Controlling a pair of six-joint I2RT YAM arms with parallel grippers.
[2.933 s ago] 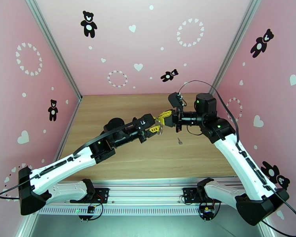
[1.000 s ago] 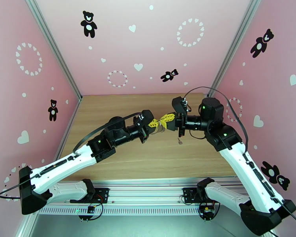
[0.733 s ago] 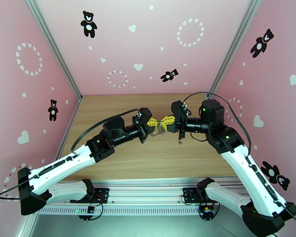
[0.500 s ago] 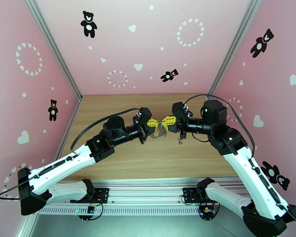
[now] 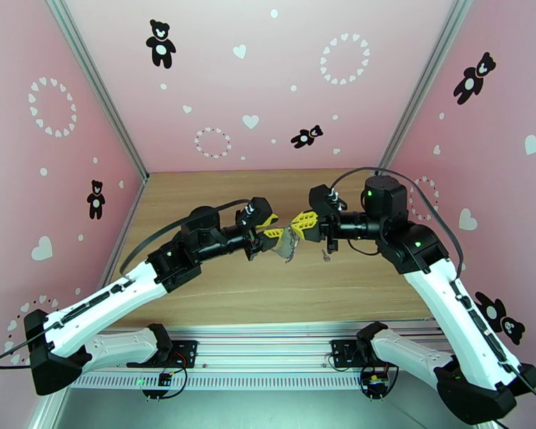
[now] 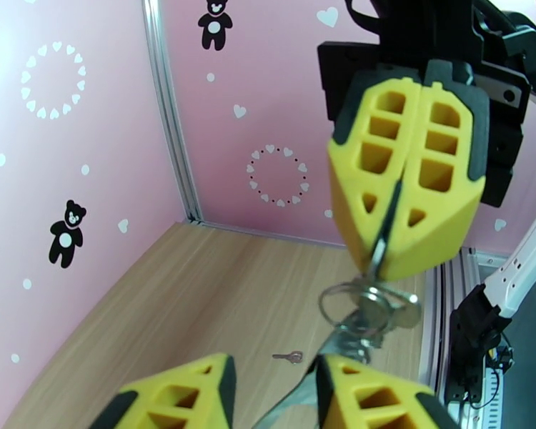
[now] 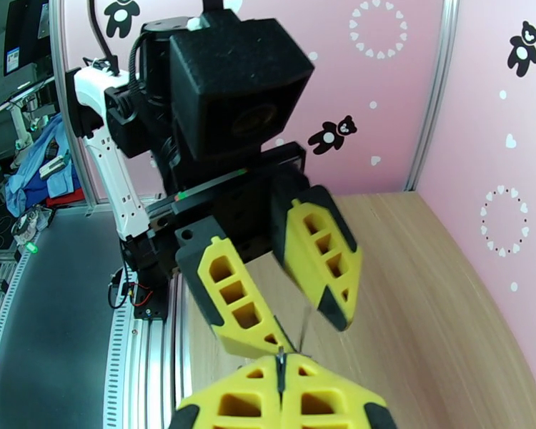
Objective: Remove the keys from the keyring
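Metal keyring (image 6: 368,309) dangles from the right jaws (pinched shut).

Keyring (image 6: 368,309) just under right pincer (image 6: 380,268): blurry tangle, can't tell what's on it. Left pincer (image 6: 274,377) fingers (image 6: 182,391) cut off at bottom edge.

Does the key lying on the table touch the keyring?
Apart. The left wrist view shows the key flat on the table, with bare wood between it and the hanging keyring.

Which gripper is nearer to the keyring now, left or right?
Right. The right gripper is shut on the keyring, which hangs from it; the left gripper has its jaws open just to the left of it.
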